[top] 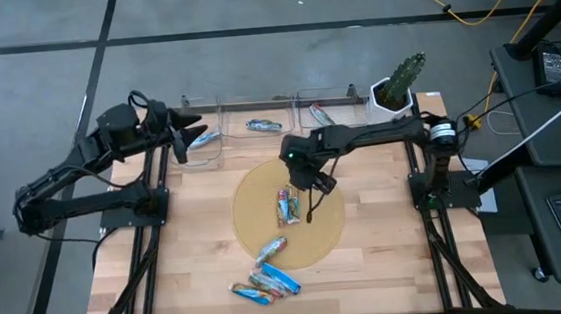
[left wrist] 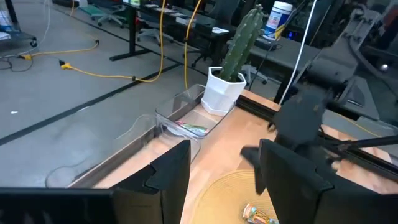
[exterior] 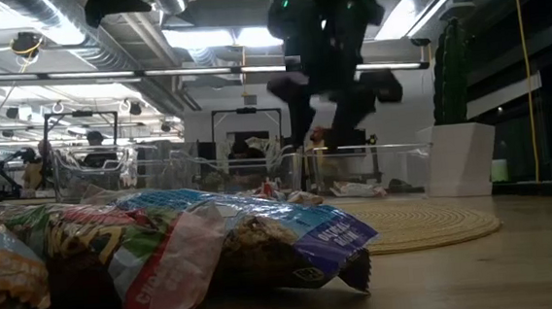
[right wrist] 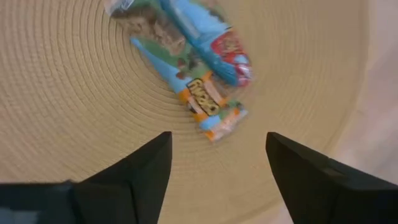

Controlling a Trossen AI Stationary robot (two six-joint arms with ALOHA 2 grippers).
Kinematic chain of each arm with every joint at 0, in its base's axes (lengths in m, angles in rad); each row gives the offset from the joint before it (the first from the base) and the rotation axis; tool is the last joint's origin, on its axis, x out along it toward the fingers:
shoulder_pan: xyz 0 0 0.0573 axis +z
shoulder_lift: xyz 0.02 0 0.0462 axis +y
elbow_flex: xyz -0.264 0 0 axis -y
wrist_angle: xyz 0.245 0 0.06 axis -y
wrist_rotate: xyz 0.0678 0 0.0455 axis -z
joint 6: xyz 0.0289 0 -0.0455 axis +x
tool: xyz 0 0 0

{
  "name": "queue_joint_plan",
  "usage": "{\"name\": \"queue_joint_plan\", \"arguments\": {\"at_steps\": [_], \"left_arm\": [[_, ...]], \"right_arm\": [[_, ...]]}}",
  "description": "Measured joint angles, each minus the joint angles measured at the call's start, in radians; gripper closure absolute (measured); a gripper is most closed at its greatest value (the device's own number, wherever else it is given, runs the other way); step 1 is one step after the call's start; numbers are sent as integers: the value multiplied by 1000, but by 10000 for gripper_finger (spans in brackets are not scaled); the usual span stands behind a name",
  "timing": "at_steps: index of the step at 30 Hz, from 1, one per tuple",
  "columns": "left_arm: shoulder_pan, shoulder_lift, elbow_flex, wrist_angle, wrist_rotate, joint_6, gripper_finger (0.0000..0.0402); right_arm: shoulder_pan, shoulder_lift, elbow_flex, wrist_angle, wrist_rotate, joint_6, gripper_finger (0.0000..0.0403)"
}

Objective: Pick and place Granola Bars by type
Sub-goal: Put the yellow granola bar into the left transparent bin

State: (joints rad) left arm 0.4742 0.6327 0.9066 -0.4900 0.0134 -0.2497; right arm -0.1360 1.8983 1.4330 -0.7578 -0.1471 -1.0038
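Two granola bars (top: 286,207) lie side by side on the round tan mat (top: 253,194); in the right wrist view the same bars (right wrist: 193,68) show blue and orange. My right gripper (right wrist: 217,168) hangs open over the mat just right of them (top: 316,184), touching nothing. One more bar (top: 271,248) lies at the mat's near edge, and a cluster of bars (top: 265,284) rests on the wood near the front. My left gripper (left wrist: 227,180) stands open and empty at the far left (top: 197,136), over the leftmost clear bin.
Clear plastic bins (top: 257,114) line the far edge, with wrapped bars (top: 263,125) lying in them. A potted cactus (top: 400,82) stands at the far right corner. The low view has the front bars (exterior: 166,250) large in its foreground.
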Motion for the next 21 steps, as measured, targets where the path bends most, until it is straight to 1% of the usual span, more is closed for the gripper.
{"name": "queue_joint_plan", "arguments": {"at_steps": [5,8,9,14,21], "left_arm": [[-22,0,0,0,-23,-3,220],[-35,0,0,0,-53,-3,220],[-39,0,0,0,-61,-3,220],[-53,2,0,0,-95,-3,220],[-71,2,0,0,-134,-7,220]], "right_arm": [[6,84,0,23,3,-52,154],[10,121,0,58,59,-57,158],[10,127,0,69,74,-59,159],[10,156,0,104,75,-78,160],[11,181,0,99,72,-80,161]]}}
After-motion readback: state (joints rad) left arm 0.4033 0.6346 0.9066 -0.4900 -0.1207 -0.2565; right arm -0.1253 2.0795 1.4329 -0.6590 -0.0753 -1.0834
